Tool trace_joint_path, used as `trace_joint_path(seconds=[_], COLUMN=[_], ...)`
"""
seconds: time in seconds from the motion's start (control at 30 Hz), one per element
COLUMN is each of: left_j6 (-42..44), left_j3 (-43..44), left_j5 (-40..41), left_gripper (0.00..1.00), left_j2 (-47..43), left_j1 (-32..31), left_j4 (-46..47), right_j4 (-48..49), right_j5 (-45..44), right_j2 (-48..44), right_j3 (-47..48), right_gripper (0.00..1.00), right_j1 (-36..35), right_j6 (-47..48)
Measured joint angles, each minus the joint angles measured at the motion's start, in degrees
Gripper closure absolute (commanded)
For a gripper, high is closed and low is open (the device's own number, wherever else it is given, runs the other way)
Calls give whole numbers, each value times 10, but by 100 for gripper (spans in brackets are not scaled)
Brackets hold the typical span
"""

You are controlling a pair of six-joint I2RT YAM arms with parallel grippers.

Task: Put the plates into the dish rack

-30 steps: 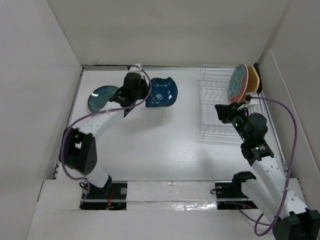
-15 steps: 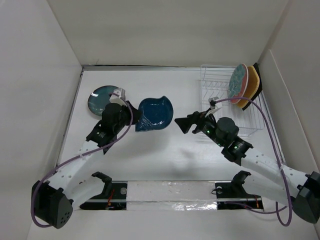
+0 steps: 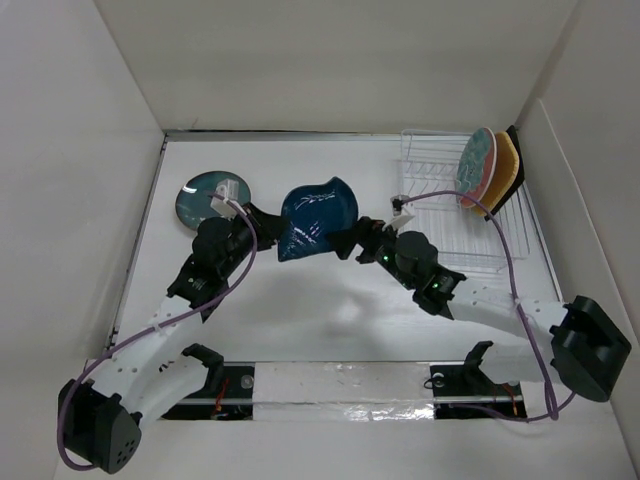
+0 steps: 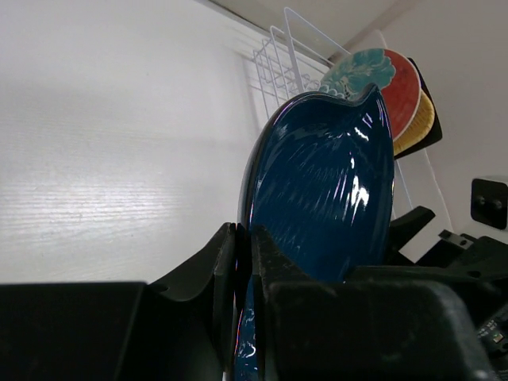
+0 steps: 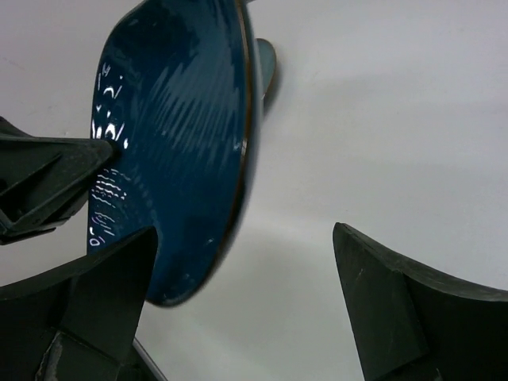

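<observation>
Top view, edges: the white surface (image 3: 300, 320) is walled on the left, far and right sides, and its widest open stretch lies mid-table in front of both arms.
Top view, dish rack: the dish rack (image 3: 430, 170) sits in the far right corner beside the right wall. The red-rimmed floral plate (image 3: 474, 165) and the tan plate (image 3: 506, 160) stand on edge at its far end, and the nearer tine rows are open.
Top view, teal plate: the round dark teal plate (image 3: 198, 197) lies flat at the far left, near the left wall.
Top view, navy leaf plate: the navy leaf plate (image 3: 315, 220) is off the surface and tilted on edge between the two hands, well short of the rack.
Left wrist view, left hand: the left hand (image 4: 244, 242) is pressed together on the plate's lower rim, and the plate rises upright from it with rack wires beyond.
Right wrist view, right hand: the right hand (image 5: 244, 238) is spread. The plate's edge sits between the fingers, close by one and well apart from the other; I cannot tell whether it touches.
</observation>
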State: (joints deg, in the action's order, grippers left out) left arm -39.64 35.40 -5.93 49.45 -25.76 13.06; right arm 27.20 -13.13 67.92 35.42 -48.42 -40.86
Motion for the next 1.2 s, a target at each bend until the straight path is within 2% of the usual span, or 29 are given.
trace_joint_path(seconds=[0.03, 0.13, 0.17, 0.23, 0.27, 0.37, 0.53, 0.57, 0.67, 0.73, 0.77, 0.8, 0.9, 1.07, 1.2], left_j6=[-3, -15, -20, -29, -32, -39, -45, -45, -40, -29, -25, -17, 16, 76, 127], left_j3=[-3, -13, -16, -23, -28, -50, -57, -57, -57, -57, -56, -52, -30, 8, 26], left_j5=[-4, -17, -20, -27, -28, -26, -33, -35, -49, -63, -70, -77, -90, -84, -73], left_gripper=[100, 100, 100, 100, 100, 100, 100, 97, 82, 59, 58, 50, 40, 39, 40], left_j2=[1, 2, 2, 2, 1, -5, -18, -19, -21, -25, -28, -30, -41, -75, -98], left_j1=[0, 0, 0, 0, 0, 10, 11, 11, 11, 9, 7, 7, 4, -21, -53], left_j4=[3, 14, 17, 26, 30, 46, 65, 68, 73, 68, 62, 49, 14, -25, -51], right_j4=[8, 35, 44, 63, 70, 94, 97, 85, 34, -18, -47, -79, -178, -330, -431], right_j5=[2, 7, 7, 7, 3, -5, -30, -35, -51, -62, -72, -79, -98, -129, -156], right_j2=[14, 49, 59, 73, 79, 84, 78, 74, 55, 42, 35, 28, 6, -11, 17], right_j3=[4, 20, 25, 32, 35, 44, 58, 63, 94, 125, 142, 160, 211, 310, 410], right_gripper=[5, 20, 36, 52, 74, 100, 100, 100, 100, 100, 100, 100, 100, 100, 100], right_j1=[-4, -12, -14, -15, -15, -17, -28, -29, -34, -36, -34, -26, 17, 130, 219], right_j6=[-2, -5, -6, -10, -9, -30, -2, 10, 49, 94, 115, 133, 186, 247, 289])
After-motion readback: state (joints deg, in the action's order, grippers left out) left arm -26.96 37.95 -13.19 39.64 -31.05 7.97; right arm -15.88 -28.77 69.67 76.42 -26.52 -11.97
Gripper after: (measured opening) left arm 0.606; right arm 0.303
